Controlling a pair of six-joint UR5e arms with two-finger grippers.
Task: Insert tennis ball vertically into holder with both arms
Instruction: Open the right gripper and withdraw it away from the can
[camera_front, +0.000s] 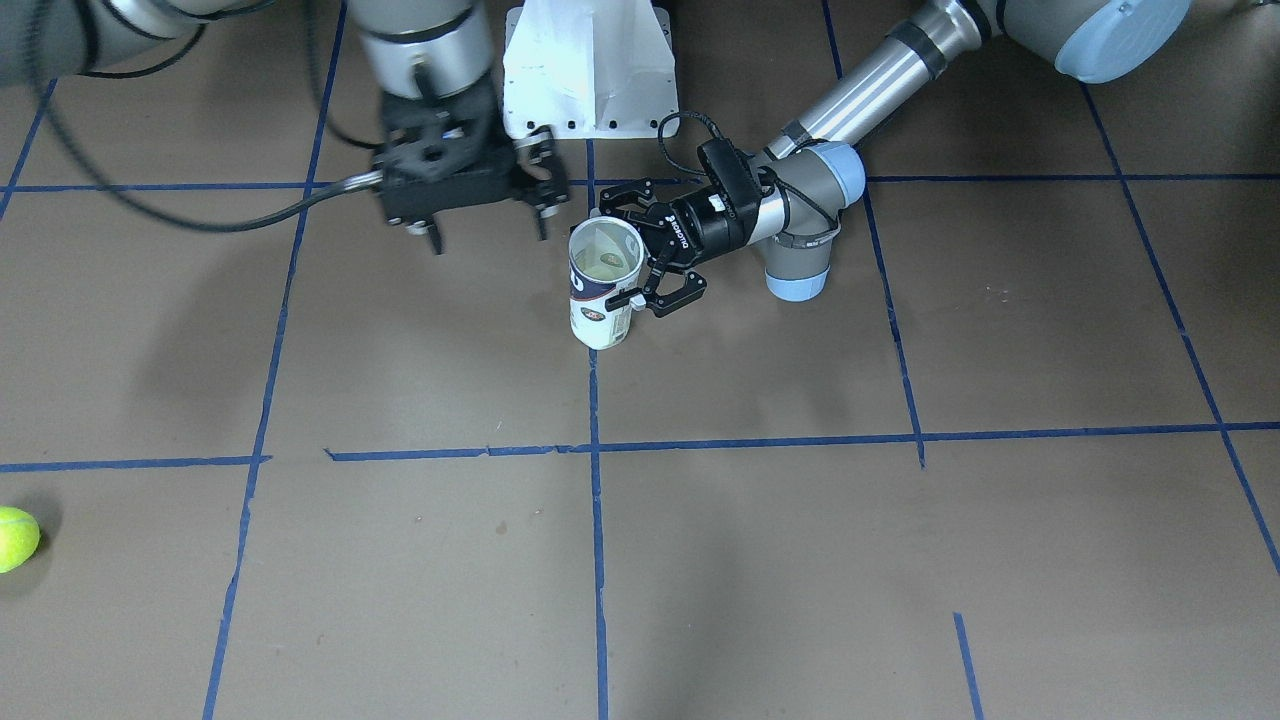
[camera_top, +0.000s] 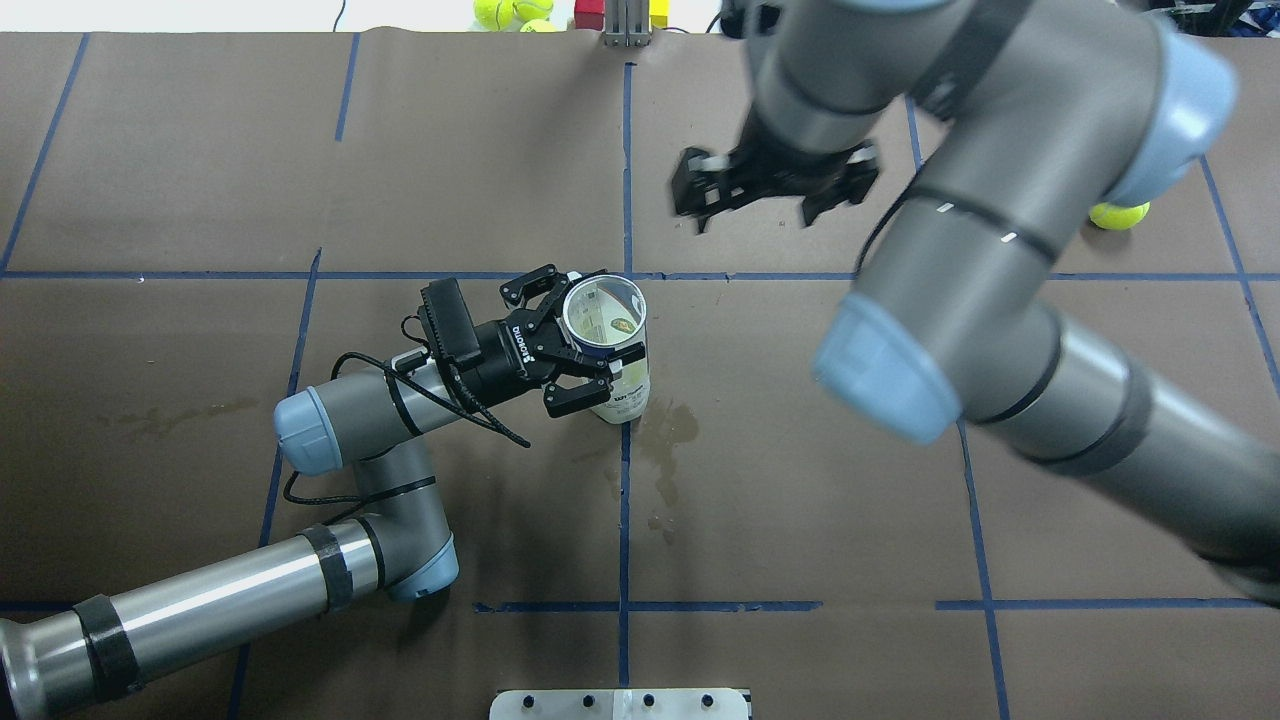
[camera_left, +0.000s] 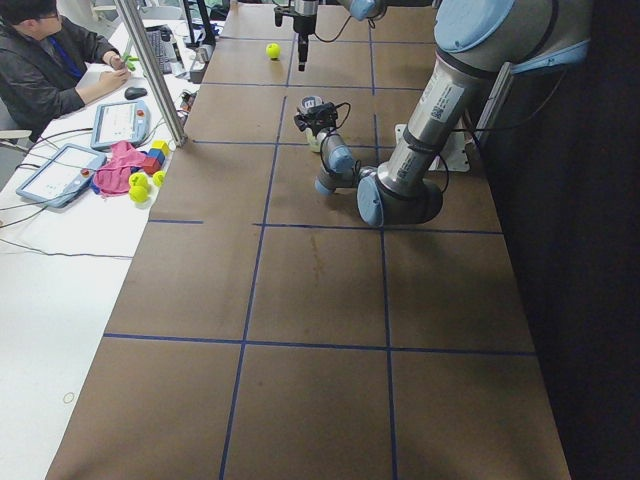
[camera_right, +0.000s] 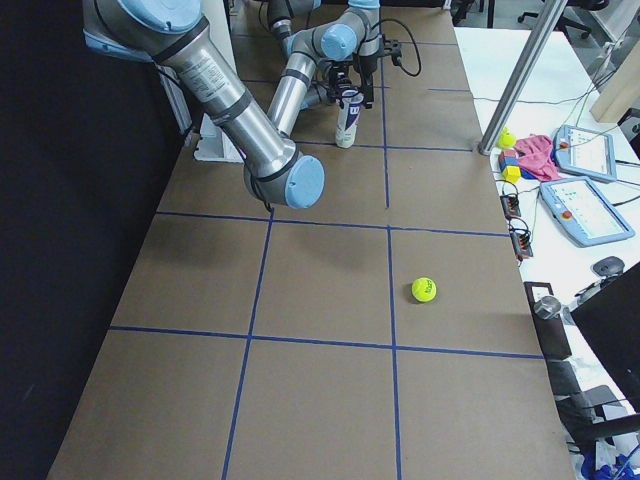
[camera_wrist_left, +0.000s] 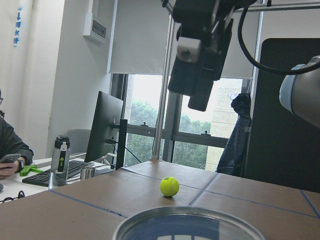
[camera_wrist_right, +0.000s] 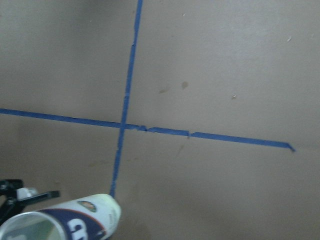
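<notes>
The right gripper (camera_top: 765, 205) is smeared with blur from overhead, its fingertips soft. The ball (camera_front: 14, 539) is sliced off by the front view's edge. The left wrist camera catches only the rim of the holder (camera_wrist_left: 187, 224). The pale shape (camera_front: 603, 263) inside it, perhaps another ball, is too dim to name.

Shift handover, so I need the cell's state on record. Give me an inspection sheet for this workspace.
Surface: brown table with blue tape grid; stain beside the tube.
Job's things: tube upright; tennis ball loose on the table, far from it.
Clutter: spare balls and blocks at the far edge.
Grippers: left gripper clamped round the tube's top; right gripper open, empty.
Cables: black cable looped at the left wrist.
Surroundings: person seated at side desk.
</notes>
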